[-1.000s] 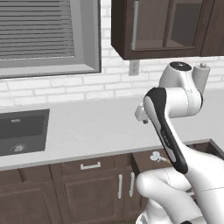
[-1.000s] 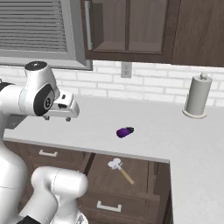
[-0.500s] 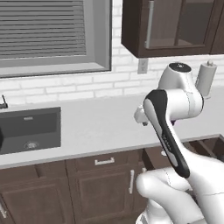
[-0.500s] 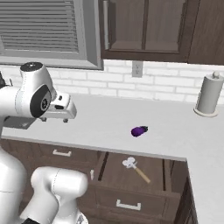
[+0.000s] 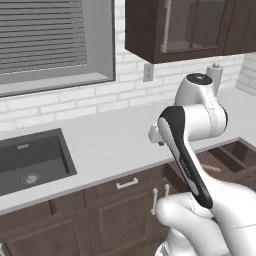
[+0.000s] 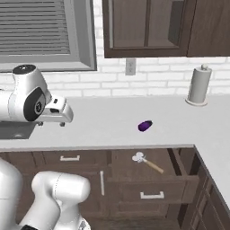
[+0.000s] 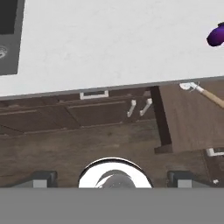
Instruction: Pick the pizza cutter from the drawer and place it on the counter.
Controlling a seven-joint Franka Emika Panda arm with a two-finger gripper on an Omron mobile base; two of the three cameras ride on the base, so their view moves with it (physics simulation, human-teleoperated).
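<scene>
The pizza cutter [image 6: 146, 162] lies in the open drawer [image 6: 180, 170], with its silvery wheel to the left and its tan handle pointing right. In the hand view the cutter [image 7: 202, 92] rests at the right edge, on the drawer [image 7: 188, 122] floor just below the counter [image 7: 109, 39] lip. My gripper [image 6: 51, 123] hangs open over the counter [image 6: 103, 123] edge, well to the left of the drawer, with nothing between its fingers. Its fingertips [image 7: 41, 177] stand wide apart in the hand view. From the left base view the gripper [image 5: 156, 137] is above the counter [image 5: 110, 135], and the drawer [image 5: 235, 152] is open at the right.
A small purple object [image 6: 144, 126] lies on the counter above the drawer, also at the hand view's top right as the purple object [image 7: 216, 35]. A paper towel roll [image 6: 199, 85] stands at the back right. The dark sink [image 5: 30, 160] is inset at the left.
The lower cabinets have shifted to the right in both base views, so the base has moved. The arm keeps its pose, and the cutter and purple object lie where they were.
</scene>
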